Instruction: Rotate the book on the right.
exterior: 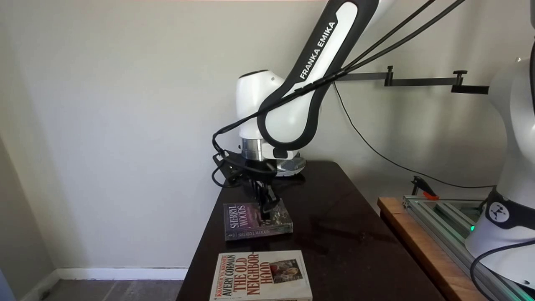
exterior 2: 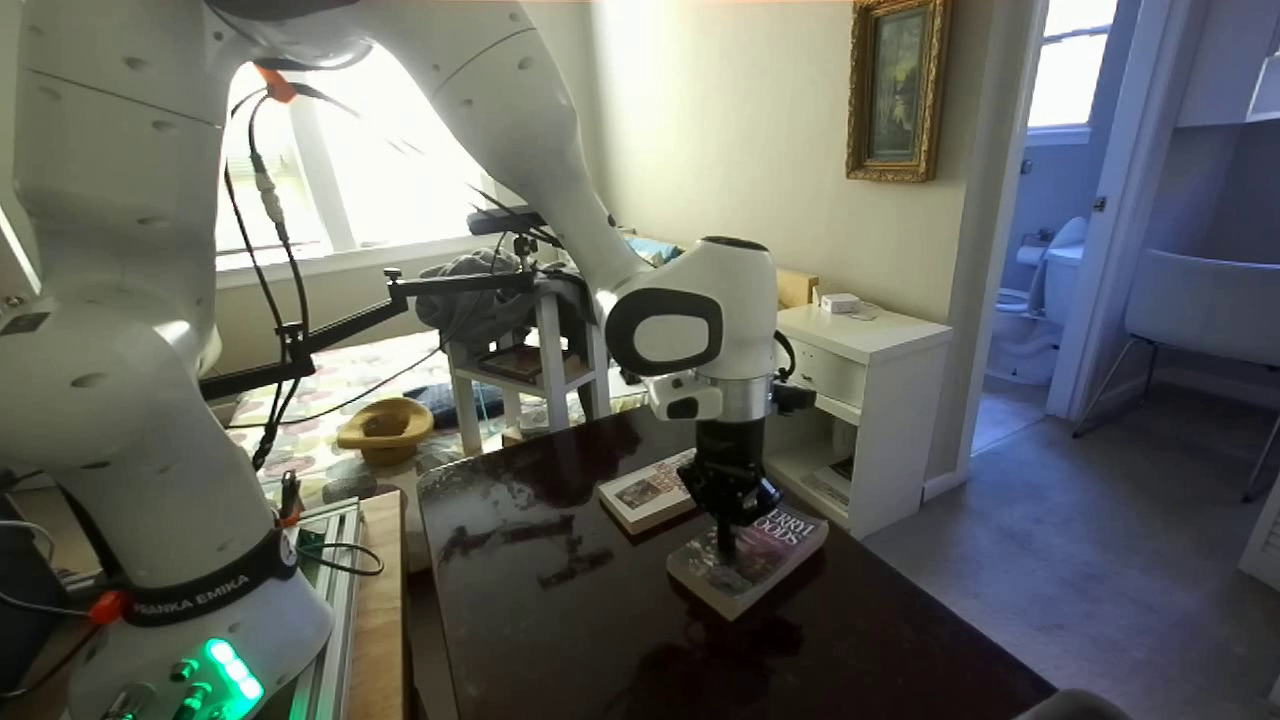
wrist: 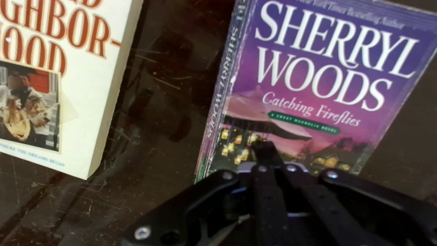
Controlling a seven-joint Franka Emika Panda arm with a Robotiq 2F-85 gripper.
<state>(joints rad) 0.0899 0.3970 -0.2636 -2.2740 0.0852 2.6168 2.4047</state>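
The book (exterior: 246, 223) is a small purple and dark paperback with pale lettering and a cover picture. It lies flat on the dark table, cover up. It also shows in an exterior view (exterior 2: 775, 555) and in the wrist view (wrist: 310, 99). My gripper (exterior: 265, 215) points down over the cover, also seen in an exterior view (exterior 2: 727, 550). Its fingertips (wrist: 268, 148) are together with nothing between them. They are at the cover's lower picture part and appear to touch it; exact contact is hard to tell. The fingers hide part of the book's lower edge.
A cream book (exterior: 261, 274) with a red title lies beside the book, a narrow gap between them. It also shows in the wrist view (wrist: 92, 112). The dark table (exterior: 355, 251) has edges close to the books. A white cabinet (exterior 2: 880, 420) stands beyond the table.
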